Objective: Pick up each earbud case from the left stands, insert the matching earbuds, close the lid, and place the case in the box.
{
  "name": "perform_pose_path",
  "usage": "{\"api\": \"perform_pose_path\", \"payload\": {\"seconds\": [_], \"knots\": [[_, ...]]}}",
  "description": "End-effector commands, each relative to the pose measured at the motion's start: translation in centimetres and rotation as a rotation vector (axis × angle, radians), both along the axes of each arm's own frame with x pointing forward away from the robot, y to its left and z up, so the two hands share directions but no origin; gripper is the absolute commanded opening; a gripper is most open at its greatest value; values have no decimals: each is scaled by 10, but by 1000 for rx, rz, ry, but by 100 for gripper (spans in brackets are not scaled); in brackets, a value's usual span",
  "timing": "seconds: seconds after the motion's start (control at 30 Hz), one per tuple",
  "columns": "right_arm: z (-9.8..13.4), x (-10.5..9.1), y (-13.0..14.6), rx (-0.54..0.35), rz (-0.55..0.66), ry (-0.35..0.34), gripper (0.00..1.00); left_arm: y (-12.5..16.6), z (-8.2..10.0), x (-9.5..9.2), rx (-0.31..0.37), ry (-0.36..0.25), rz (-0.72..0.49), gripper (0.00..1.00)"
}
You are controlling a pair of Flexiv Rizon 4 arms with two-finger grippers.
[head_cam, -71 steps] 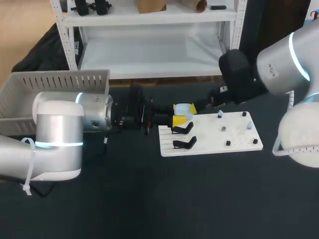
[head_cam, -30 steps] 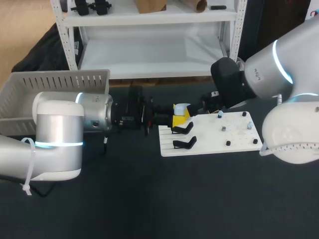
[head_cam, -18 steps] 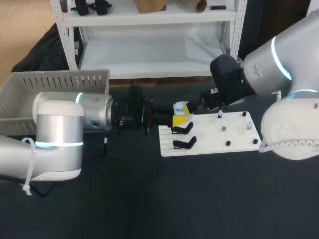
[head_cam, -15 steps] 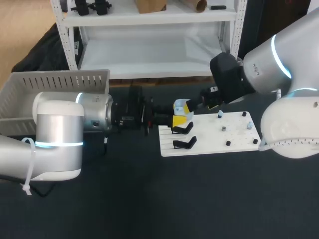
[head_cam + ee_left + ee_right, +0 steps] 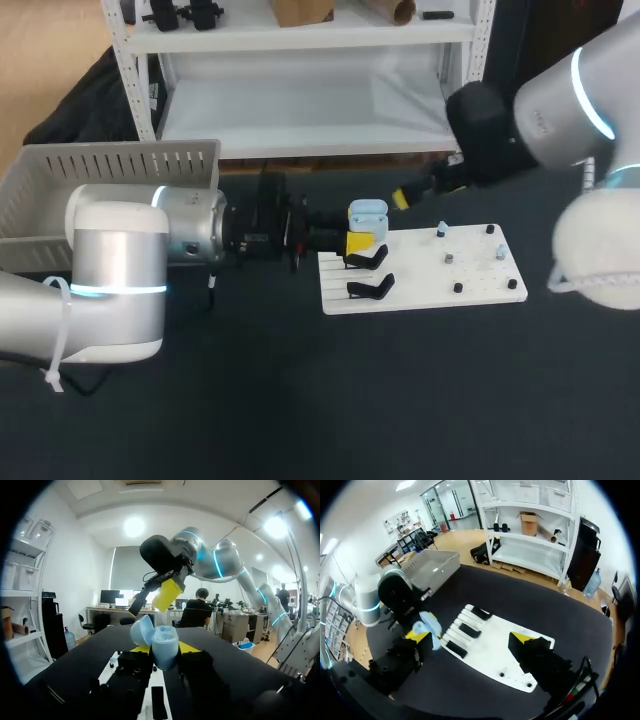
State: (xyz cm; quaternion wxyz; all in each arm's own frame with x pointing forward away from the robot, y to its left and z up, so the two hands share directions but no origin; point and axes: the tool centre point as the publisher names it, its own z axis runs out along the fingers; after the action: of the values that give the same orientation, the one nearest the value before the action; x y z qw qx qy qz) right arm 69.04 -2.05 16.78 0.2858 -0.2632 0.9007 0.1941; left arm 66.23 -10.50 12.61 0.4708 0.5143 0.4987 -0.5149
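Left gripper: my jaws are clamped on the pale blue earbud case, one yellow tip on each side of its body. The lid stands open, tipped off to one side. From the head view I hold the case in the air at the left end of the white board, just above the rear black stand. The front black stand sits beside it, bare.

Right gripper: fingers spread wide, nothing between them. It hangs above the board's far edge, right of the case and apart from it.

Right half of the board: a few small pegs with dark and pale bits on them, too small to tell as earbuds.

Grey slatted box sits at the far left of the black table, behind my left arm.

Any print on the case, board or box is too small to read
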Motion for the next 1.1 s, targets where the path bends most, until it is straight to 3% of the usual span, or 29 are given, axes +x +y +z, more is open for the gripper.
{"api": "perform_pose_path", "payload": {"seconds": [0.03,0.3,0.53,0.8,1.1], "knots": [[6,-15,-32,-184,-144,-62,100,0,0,0,2,-13,1,0],[-15,-13,-71,-338,-207,-36,100,-1,8,-3,23,-93,-11,0],[-36,-7,-89,-458,-233,-23,100,1,11,-5,5,-113,-7,0],[-58,9,-108,-515,-262,26,100,4,10,-9,-13,-124,14,0],[-75,23,-115,-497,-289,72,100,4,6,-10,-18,-123,16,0]]}}
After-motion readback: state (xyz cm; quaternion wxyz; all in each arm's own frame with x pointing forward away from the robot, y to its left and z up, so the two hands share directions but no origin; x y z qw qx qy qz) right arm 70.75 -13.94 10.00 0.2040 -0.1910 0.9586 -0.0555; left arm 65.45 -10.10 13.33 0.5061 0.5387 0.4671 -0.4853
